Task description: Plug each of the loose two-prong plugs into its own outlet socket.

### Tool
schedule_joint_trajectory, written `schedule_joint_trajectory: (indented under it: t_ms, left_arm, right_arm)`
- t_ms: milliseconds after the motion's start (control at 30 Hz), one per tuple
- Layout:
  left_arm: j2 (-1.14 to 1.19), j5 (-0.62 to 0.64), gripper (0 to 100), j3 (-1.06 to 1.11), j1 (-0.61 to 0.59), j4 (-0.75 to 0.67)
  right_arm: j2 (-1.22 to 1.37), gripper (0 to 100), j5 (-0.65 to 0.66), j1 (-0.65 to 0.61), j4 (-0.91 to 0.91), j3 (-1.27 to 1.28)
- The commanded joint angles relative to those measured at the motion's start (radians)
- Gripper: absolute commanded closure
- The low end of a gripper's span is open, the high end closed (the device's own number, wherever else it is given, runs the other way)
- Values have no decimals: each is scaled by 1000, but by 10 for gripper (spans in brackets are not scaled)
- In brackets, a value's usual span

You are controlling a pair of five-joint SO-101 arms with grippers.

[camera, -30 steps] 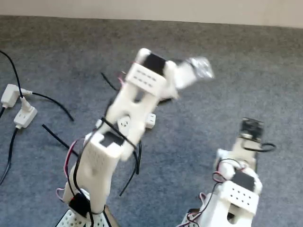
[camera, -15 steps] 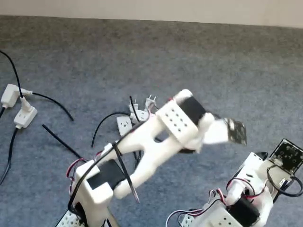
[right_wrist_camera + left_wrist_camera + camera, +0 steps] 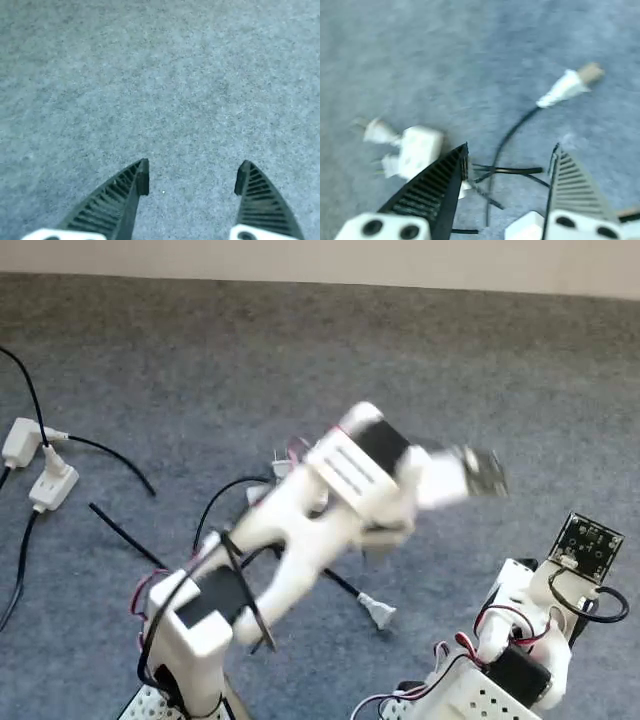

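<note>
A loose white two-prong plug (image 3: pixel 378 612) on a black cord lies on the grey carpet in front of centre; the left wrist view has this plug (image 3: pixel 568 85) beyond the fingertips. A white outlet socket block (image 3: pixel 418 146) lies off to one side of my left gripper (image 3: pixel 509 152), with a white plug (image 3: pixel 377 132) against it. That gripper hangs open above the carpet and black cords, holding nothing. My left arm (image 3: pixel 340 480) stretches across the middle and hides most of the sockets. My right gripper (image 3: pixel 192 175) is open over bare carpet.
Two more white plug pieces (image 3: pixel 20 440) (image 3: pixel 50 485) on black cords lie at the far left edge. Loose black cords (image 3: pixel 120 530) run over the carpet left of centre. My right arm (image 3: pixel 520 640) is folded at the bottom right.
My left arm swung from the far middle toward the right and front, now covering the sockets. A white plug on its cord has come into sight below it. My right arm rose and moved sideways.
</note>
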Motion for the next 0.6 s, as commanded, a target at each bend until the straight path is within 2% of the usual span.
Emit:
schedule_joint_trajectory:
  t_ms: [0,133,267,400,467,567]
  left_arm:
    - [-59,89,758,-117,-275,5]
    - [-59,226,796,-77,-549,8]
    - [-59,229,803,16,-774,9]
    - [-59,224,800,54,-1010,6]
    - [-59,170,800,27,-1124,5]
    - [-58,9,800,-36,-1268,0]
  right_arm:
    - [22,724,48,-13,-1,-62]
    - [25,724,74,-50,1,-108]
    - [73,724,72,-168,30,-189]
    - [344,724,77,-320,104,-357]
    - [526,724,78,-415,157,-456]
    - [779,724,129,-588,240,-610]
